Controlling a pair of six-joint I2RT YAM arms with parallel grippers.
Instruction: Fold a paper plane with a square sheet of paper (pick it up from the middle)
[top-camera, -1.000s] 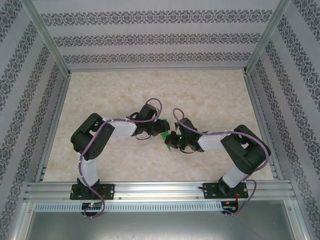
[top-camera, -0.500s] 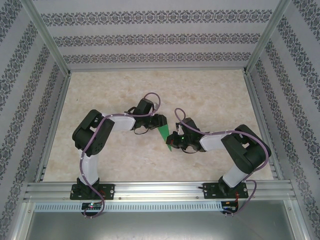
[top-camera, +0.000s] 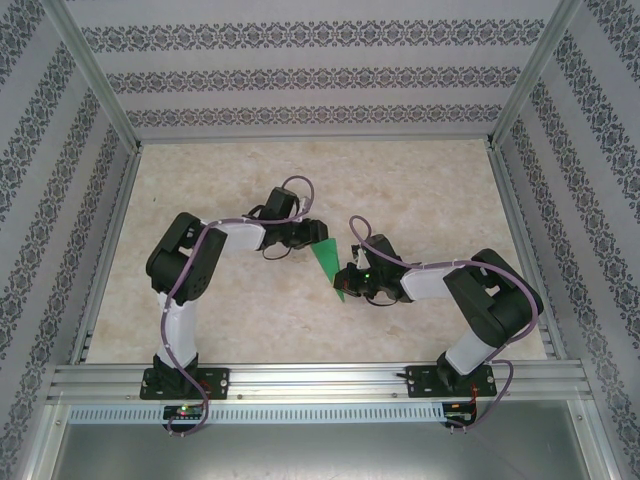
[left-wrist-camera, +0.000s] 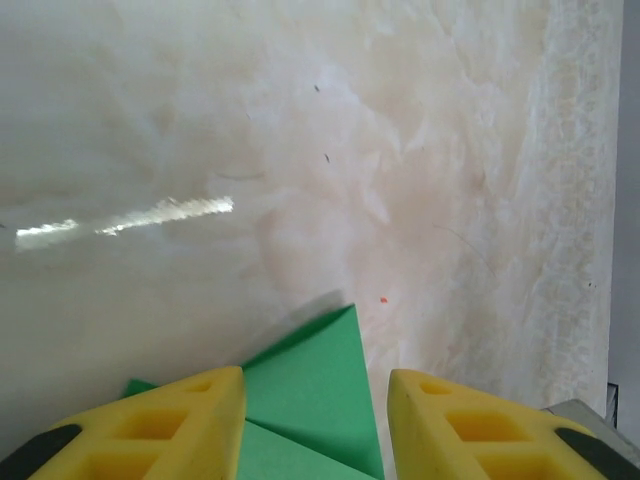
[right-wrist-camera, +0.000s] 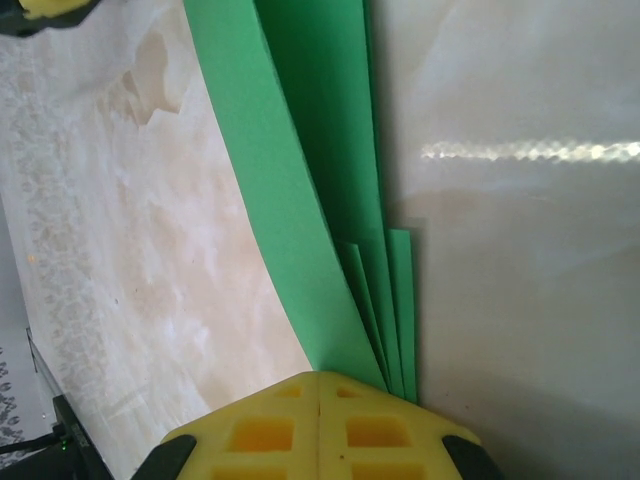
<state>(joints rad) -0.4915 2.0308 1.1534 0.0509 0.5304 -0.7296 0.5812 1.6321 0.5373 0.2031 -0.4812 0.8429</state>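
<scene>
In the middle of the pale tabletop, between the two arms: a green paper plane. Thin end toward the near side, wide end toward the back. Pinched at the thin end by the right jaws, shut tight, folded green layers running straight in between the yellow fingers. Wide end at the left jaws, about half open, green showing in the gap. Cannot tell if the left jaws touch the paper there.

paper plane blocks centre, tabletop beyond free
</scene>
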